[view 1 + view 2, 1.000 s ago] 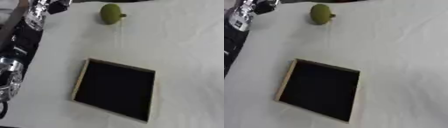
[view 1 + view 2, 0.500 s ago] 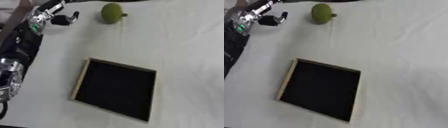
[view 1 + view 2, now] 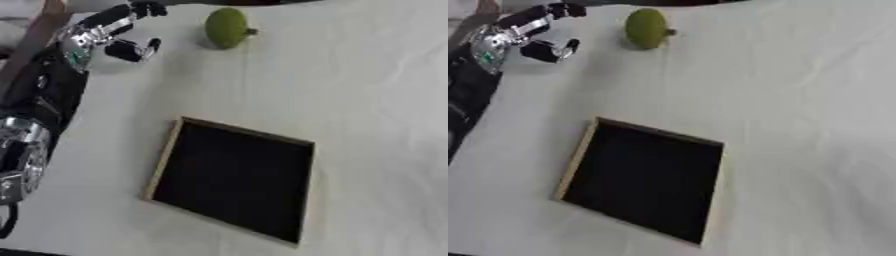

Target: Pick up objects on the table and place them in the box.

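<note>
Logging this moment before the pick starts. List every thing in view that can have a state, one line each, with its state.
green fruit: lying on the table at the far side, not held, apart from the hand.
box: open-topped, nothing visible inside, flat on the table.
left hand: over the table left of the green fruit, fingers and thumb spread apart, holding nothing.
right hand: not in view.

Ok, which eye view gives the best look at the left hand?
The left eye view: the left hand sits further inside the picture, with its arm trailing down the edge. The right eye view shows the same hand, open beside the green fruit, but nearer the corner.
</note>
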`<act>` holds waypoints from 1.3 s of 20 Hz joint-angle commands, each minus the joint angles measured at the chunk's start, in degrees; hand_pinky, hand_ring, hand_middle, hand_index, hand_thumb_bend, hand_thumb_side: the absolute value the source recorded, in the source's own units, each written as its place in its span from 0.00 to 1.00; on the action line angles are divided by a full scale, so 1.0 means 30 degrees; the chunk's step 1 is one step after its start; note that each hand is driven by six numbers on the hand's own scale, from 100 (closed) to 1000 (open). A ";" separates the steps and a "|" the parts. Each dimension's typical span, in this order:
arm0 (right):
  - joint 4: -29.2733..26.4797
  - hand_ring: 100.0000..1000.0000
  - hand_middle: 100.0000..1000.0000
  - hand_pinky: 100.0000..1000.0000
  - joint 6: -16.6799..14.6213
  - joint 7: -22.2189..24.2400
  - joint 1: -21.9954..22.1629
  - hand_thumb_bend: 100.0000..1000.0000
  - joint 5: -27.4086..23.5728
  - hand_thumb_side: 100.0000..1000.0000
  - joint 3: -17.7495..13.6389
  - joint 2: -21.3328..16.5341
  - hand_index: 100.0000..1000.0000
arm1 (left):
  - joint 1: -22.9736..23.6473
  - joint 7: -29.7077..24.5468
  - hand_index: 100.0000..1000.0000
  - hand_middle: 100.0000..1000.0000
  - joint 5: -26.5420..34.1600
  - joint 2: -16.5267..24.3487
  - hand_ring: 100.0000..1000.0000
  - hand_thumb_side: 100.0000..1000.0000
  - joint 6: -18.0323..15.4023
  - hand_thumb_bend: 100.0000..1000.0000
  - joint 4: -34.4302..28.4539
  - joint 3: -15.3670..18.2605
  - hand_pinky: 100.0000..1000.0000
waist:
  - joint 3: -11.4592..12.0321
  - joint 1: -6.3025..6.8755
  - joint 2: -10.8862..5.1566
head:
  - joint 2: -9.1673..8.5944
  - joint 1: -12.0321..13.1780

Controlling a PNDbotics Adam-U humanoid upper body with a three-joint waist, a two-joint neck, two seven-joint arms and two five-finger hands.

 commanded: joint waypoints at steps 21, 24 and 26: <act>-0.0292 0.79 0.70 0.82 0.0338 0.0121 -0.0496 0.00 -0.0628 0.18 -0.0214 -0.0027 0.78 | -0.1485 -0.1271 0.94 0.91 0.1985 -0.0668 0.89 0.34 0.0091 0.00 -0.1630 0.0031 0.95 | -0.0597 0.0214 -0.0689 | 0.0168 0.1414; -0.0292 0.79 0.69 0.82 0.0339 0.0272 -0.0703 0.00 -0.0817 0.18 -0.0151 0.0018 0.78 | -0.1571 -0.1213 0.95 0.93 0.1750 -0.0710 0.90 0.37 0.0078 0.00 -0.1621 0.0038 0.96 | -0.0856 0.0318 -0.0653 | 0.0181 0.1493; -0.0292 0.79 0.69 0.82 0.0392 0.0351 -0.0756 0.00 -0.0939 0.19 -0.0134 0.0092 0.78 | -0.1608 -0.1117 0.95 0.93 0.1621 -0.0702 0.91 0.42 -0.0038 0.00 -0.1601 0.0037 0.97 | -0.1027 0.0406 -0.0625 | 0.0213 0.1569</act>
